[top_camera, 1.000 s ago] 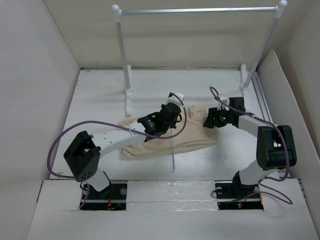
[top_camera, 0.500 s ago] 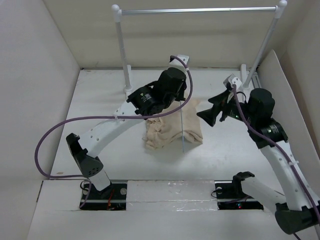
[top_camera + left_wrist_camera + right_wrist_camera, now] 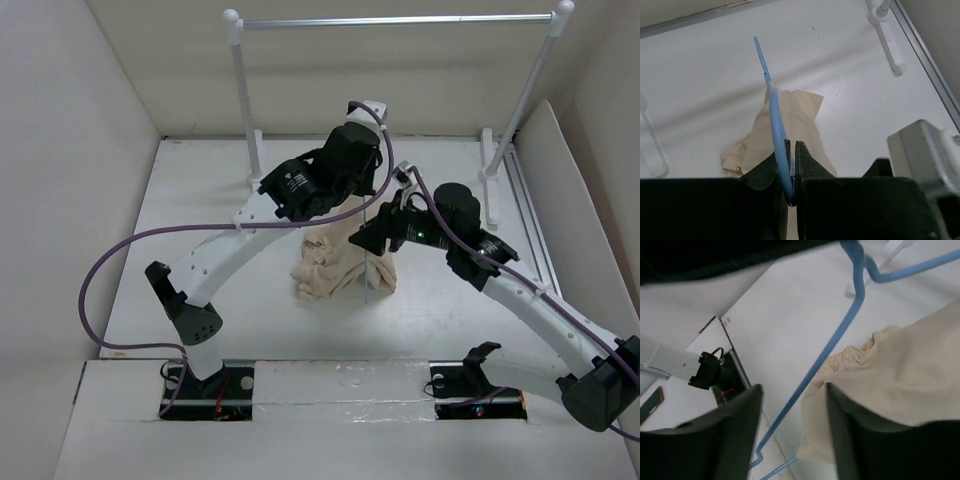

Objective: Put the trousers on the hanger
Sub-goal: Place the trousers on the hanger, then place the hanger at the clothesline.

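Observation:
The blue hanger (image 3: 368,270) hangs edge-on below my raised left gripper (image 3: 358,190), which is shut on its hook. In the left wrist view the jaws (image 3: 792,145) pinch the hanger (image 3: 774,105) and the beige trousers (image 3: 795,112) hang bunched below it. The trousers (image 3: 335,265) droop from the hanger down to the table. My right gripper (image 3: 370,238) is at their right side, open. In the right wrist view its gripper (image 3: 793,390) straddles the hanger wire (image 3: 837,337) and the edge of the trousers (image 3: 905,375), which lie against the right finger.
The rack with white posts and a silver bar (image 3: 400,20) stands at the back. Two rack feet show in the left wrist view. White walls close in the left and right sides, and a slanted white panel (image 3: 560,190) stands at the right.
The trousers lay spread on the table with both grippers low. The left arm has since risen with the hanger, and the cloth hangs bunched. The right gripper has risen and moved left to the cloth.

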{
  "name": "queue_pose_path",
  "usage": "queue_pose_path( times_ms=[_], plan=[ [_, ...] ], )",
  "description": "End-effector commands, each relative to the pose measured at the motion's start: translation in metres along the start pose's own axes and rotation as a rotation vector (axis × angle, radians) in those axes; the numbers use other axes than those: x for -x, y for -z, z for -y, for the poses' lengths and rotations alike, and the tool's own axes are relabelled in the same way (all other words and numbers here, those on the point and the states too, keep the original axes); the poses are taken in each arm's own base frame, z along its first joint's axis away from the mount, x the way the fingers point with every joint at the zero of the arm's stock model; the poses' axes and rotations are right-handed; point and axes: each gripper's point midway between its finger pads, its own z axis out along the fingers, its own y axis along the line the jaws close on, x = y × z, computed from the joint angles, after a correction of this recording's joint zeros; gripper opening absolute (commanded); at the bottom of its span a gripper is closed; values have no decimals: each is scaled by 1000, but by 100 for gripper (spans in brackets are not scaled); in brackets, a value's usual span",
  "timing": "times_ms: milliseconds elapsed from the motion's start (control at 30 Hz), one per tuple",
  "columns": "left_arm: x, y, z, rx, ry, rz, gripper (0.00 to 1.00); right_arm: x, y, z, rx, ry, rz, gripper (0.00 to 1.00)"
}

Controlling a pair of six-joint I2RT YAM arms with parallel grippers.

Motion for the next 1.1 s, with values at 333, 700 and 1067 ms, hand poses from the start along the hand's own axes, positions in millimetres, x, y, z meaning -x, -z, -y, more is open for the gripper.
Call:
queue_pose_path(
  times_ms=[333,700,1067],
  plan=[
    [93,68,16,-196,134,264,19,71,19,-53,154,-147,313,0],
    [185,208,-22,-317,327,682,99,190,32,-1,80,-128,495,0],
    [56,182,-80,-131,446,479,99,277,87,153,-195,-123,602,0]
  ],
)
